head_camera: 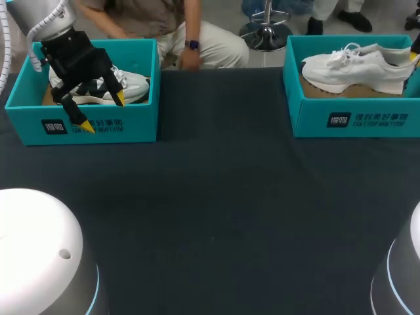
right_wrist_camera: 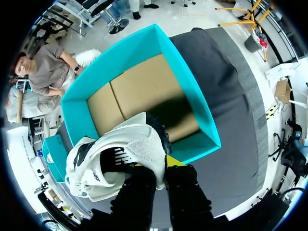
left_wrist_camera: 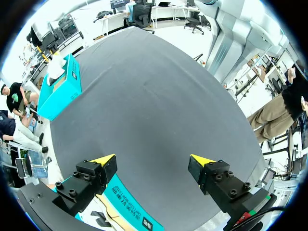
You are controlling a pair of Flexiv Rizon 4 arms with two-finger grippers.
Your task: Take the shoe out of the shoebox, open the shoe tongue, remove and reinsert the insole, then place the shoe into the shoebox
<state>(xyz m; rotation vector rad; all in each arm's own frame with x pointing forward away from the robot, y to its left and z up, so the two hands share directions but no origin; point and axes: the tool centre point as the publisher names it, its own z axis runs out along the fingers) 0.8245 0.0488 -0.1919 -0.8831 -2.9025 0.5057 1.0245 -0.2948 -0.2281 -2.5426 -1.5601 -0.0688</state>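
A white shoe [head_camera: 354, 65] is held over the teal shoebox [head_camera: 354, 118] at the table's far right. My right gripper [head_camera: 415, 56] shows only at the edge of the head view, by the heel. In the right wrist view it [right_wrist_camera: 156, 166] is shut on the heel collar of the shoe [right_wrist_camera: 120, 159], which hangs over the box's [right_wrist_camera: 192, 96] brown cardboard floor. A second teal box [head_camera: 85, 125] at the far left holds a white and black shoe [head_camera: 131, 85]. My left gripper [head_camera: 103, 112] hangs open over that box's front wall, with nothing between its fingers [left_wrist_camera: 103, 160].
Dark cloth [head_camera: 216, 197] covers the table between the two boxes. The arms' white bases [head_camera: 33, 249] stand at the near corners. In the left wrist view the right-hand box [left_wrist_camera: 60, 86] is far ahead, across the cloth.
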